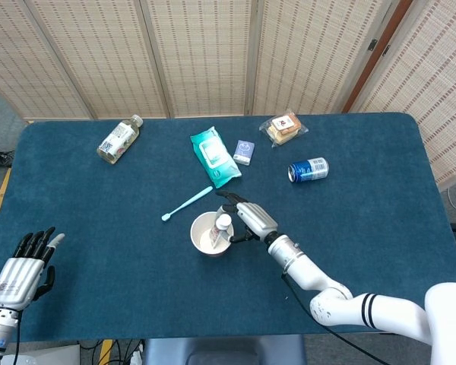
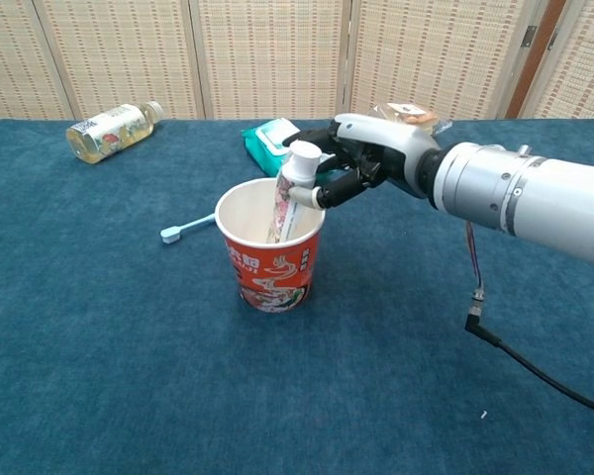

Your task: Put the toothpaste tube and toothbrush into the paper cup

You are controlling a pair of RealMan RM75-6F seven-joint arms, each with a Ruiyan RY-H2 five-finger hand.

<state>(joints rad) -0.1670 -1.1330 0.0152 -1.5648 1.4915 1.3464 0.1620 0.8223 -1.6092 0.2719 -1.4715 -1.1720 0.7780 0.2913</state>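
1. Toothpaste tube [image 2: 287, 198]: stands tilted inside the paper cup [image 2: 272, 262], white cap uppermost and above the rim.
2. Paper cup: upright near the middle of the blue desk [image 1: 365, 251], orange printed wall, white interior.
3. Right hand [image 2: 361, 158]: reaches in from the right; its fingers [image 2: 317, 196] are closed around the tube just below the cap.
4. Toothbrush [image 1: 187, 204]: light blue, lying flat on the desk just left of and beyond the cup, apart from it.
5. Left hand [image 1: 23, 266]: at the near left corner of the desk, fingers apart and extended, holding nothing.
6. Far side of the desk: a bottle [image 1: 118, 139] on its side, a wipes packet [image 1: 214, 156], a small blue box [image 1: 244, 151], a wrapped snack [image 1: 283, 128] and a blue can [image 1: 308, 169] on its side.
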